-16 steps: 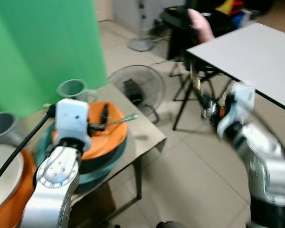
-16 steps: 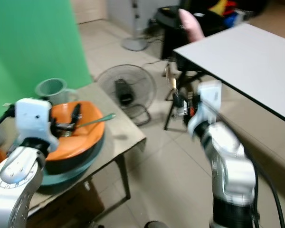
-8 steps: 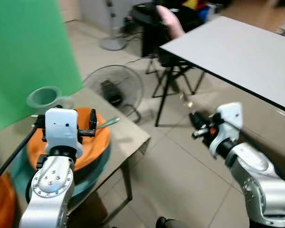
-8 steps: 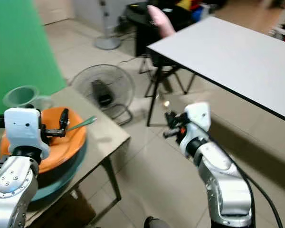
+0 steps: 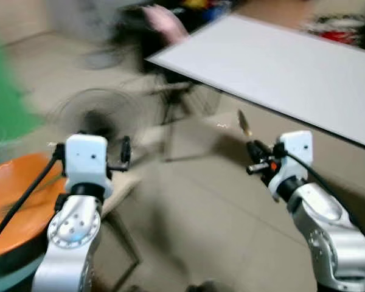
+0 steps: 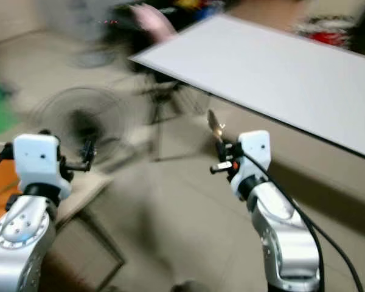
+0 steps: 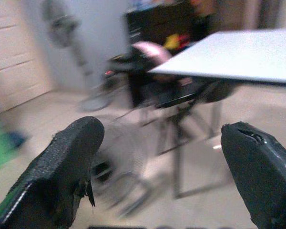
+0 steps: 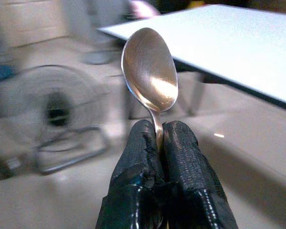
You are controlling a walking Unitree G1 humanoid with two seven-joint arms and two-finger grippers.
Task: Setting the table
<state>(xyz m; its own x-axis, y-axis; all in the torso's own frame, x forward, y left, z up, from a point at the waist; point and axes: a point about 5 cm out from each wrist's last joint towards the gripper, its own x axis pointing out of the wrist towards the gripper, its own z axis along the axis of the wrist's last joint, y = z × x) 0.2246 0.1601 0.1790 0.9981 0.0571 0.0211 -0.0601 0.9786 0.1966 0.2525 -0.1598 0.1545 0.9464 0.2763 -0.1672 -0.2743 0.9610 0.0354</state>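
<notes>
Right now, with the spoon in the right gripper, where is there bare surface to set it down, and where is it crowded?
The long white rectangular tabletop shows bare from its near dark edge back; the blurred red clutter sits beyond its far end. The right gripper, shut on the silver metal spoon, is short of that edge. The small wooden side table is crowded by the orange bowl.

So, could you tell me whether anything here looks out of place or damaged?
Nothing looks damaged or spilled. The right end effector is shut on a spoon, bowl pointing up, short of the white table. The left end effector is open and holds nothing. The head views are blurred, so small details cannot be judged.
</notes>
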